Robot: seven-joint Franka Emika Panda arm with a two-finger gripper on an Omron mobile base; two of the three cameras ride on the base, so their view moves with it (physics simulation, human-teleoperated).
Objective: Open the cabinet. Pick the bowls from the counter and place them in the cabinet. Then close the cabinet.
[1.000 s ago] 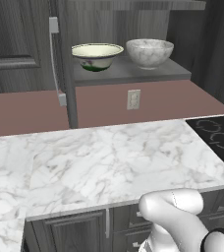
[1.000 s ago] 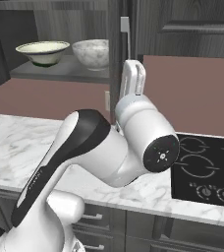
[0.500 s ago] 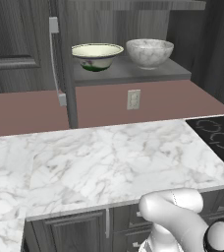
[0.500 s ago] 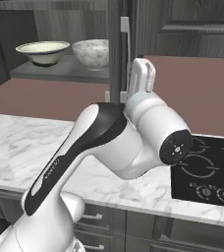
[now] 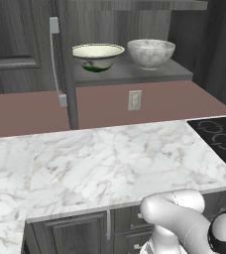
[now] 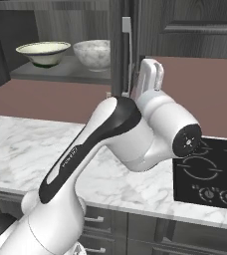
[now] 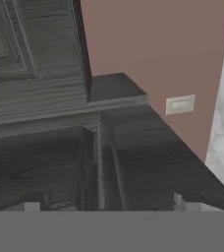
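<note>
Sitting side by side on the shelf of the open cabinet [image 5: 135,74], the cream bowl [image 5: 98,56] and marbled bowl [image 5: 151,52] are already off the bench [image 5: 110,163]. The tool [image 6: 150,74] is raised at the edge of the open door [image 6: 120,47] just right of them, next to its silver handle [image 6: 129,45], spread wide and holding nothing.

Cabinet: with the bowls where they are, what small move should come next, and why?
Probably ease the open gripper onto the silver bar handle to swing the dark grey wood-grain cabinet shut: the cream bowl and the marbled grey-white bowl sit on its shelf.
</note>
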